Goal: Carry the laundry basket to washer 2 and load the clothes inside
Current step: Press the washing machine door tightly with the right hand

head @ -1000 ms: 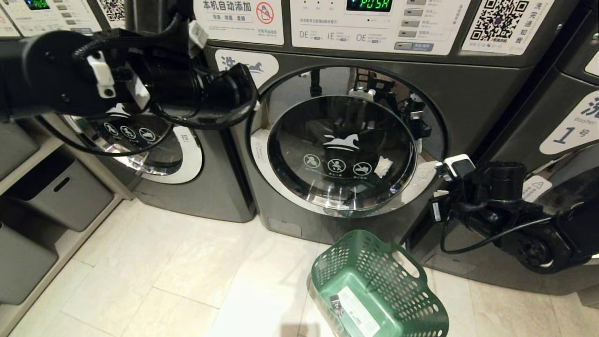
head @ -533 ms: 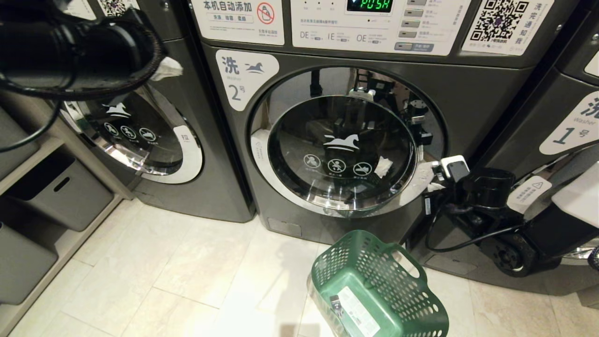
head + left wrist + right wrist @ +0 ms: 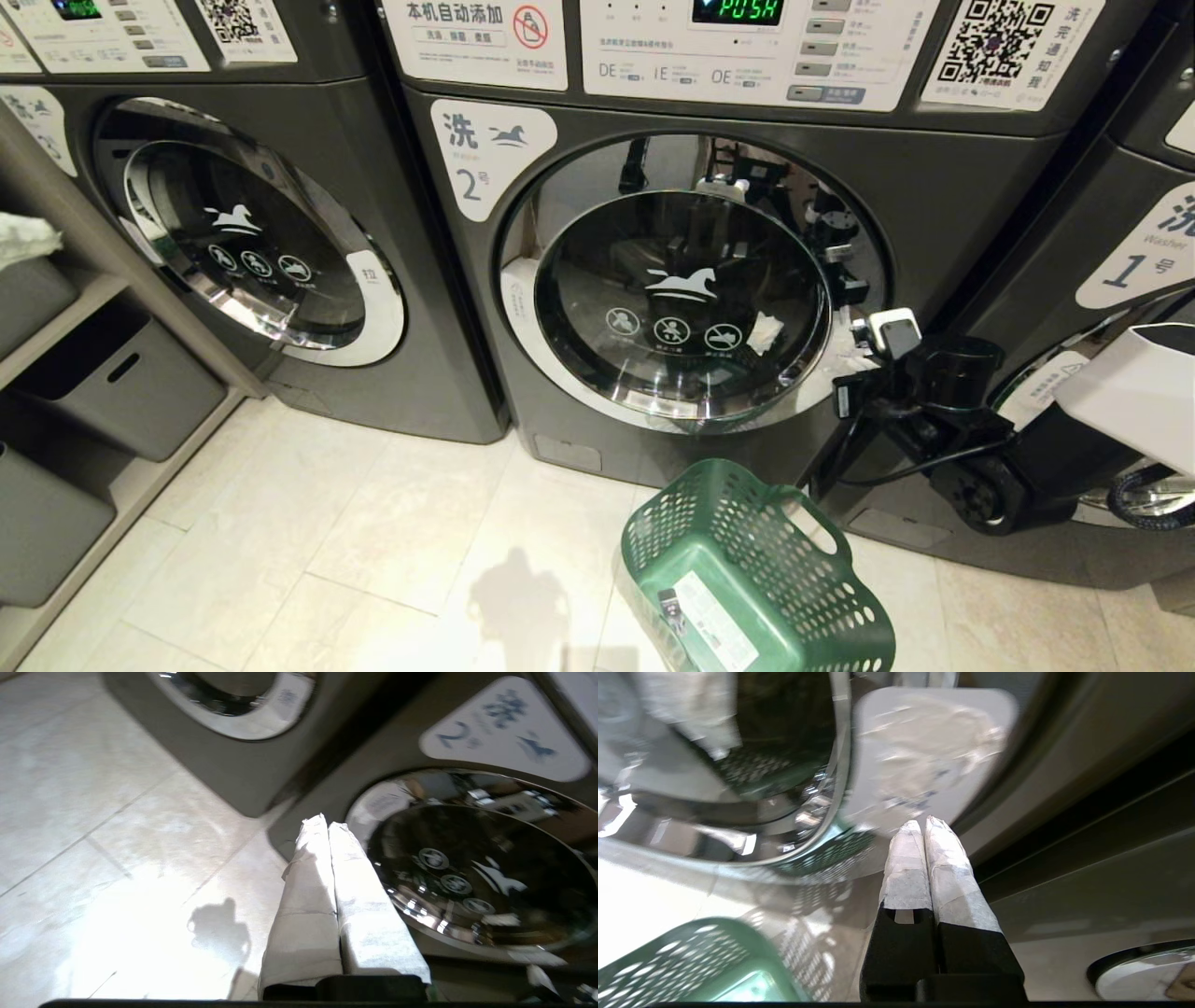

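The laundry basket (image 3: 756, 579) already stands on the floor just in front of washer 2 (image 3: 681, 299), so that the carrying part of the task looks done, and the loading part appears done too: the round chrome-rimmed door (image 3: 686, 303) lies flat against the machine's front, seemingly closed, though no garment can be seen through its dark glass. The basket is upright, its open top toward the camera, so its inside, with the white sticker on the bottom, is seen to be empty in the head view; the right wrist view catches only part of its green perforated wall (image 3: 696, 961), and the clothes cannot be made out in any picture. The right gripper (image 3: 922, 823) sits low at the right-hand edge of the door, near the pale patch on the rim (image 3: 924, 756), its two wrapped fingers pressed together with nothing between them. The left gripper (image 3: 324, 821) is off to the left, only a pale scrap of it showing at the head view's edge beside the grey storage bins (image 3: 121, 387); its fingers are likewise closed on nothing, pointing toward the floor and the lower left of the door. By my reading, what remains is at most pressing the door fully shut and withdrawing.
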Motion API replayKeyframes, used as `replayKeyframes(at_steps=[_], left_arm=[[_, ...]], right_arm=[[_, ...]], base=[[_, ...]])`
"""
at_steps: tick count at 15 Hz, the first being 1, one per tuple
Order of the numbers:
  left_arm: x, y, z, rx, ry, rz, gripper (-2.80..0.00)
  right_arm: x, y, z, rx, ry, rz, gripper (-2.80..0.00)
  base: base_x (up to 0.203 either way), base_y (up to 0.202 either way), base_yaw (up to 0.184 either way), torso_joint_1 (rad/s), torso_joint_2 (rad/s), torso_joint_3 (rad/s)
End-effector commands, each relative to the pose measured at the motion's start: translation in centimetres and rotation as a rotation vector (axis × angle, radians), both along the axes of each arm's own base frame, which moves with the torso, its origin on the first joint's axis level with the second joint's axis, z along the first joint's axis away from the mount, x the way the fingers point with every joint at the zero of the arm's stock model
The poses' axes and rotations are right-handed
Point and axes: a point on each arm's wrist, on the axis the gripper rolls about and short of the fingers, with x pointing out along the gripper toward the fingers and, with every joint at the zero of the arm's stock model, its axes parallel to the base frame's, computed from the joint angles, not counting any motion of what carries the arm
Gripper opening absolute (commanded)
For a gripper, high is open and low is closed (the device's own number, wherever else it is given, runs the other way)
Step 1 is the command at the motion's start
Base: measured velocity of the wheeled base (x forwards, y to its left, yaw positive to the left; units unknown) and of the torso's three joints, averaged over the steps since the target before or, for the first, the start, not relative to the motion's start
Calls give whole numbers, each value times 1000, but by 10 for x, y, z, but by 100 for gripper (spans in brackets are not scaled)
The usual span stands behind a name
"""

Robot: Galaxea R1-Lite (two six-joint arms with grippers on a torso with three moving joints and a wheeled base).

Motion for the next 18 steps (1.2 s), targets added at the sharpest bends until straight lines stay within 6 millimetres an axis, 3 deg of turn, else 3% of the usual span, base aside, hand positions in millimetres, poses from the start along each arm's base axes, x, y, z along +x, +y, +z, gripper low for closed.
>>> replayKeyframes(at_steps=[1,8,13,18], left_arm=[[-41,11,-12,-1,-30,109,-280],[-100,12,-62,0,-16,298,-280],[-120,6,-96,1,6,319,-280],[-130,3,-114,39,19,312,-280]], right_arm=[[8,-6,-2,-7,-13,-21,-280],[18,-9,-2,-11,-43,-30,-280],[22,-8,-9,-6,-83,-28,-280],[34,-8,-23,-6,-113,-31,-280]], base=[[0,0,0,0,0,0],[0,0,0,0,0,0],[0,0,0,0,0,0],[0,0,0,0,0,0]])
